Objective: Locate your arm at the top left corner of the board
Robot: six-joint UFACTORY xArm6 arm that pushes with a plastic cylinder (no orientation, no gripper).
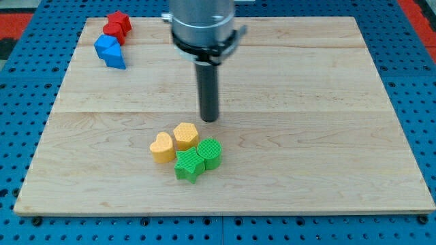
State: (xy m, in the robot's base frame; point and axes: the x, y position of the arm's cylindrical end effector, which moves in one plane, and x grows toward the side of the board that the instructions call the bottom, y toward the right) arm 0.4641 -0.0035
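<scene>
Blue pegboard frames a pale wooden board (327, 82) that fills most of the view, and my tip (209, 120) rests on it near the middle, a little toward the view's bottom. I have no fingers to open or close, only a straight dark rod under a grey metal collar, and the arm above that collar is cut off by the view's top edge. The board's top left corner, the task's place, lies well apart from my tip, toward the view's upper left. Near that corner sit a red block (117, 26), its shape hard to make out, possibly two pieces pressed together, and just below it a blue block (110, 51) with angled faces, touching or nearly touching the red one. Just below my tip, toward the view's bottom, four blocks cluster: a yellow heart (162, 147), a second yellow block (185, 135) beside it, a green star (189, 165) and a green cylinder (210, 152), all packed together.
</scene>
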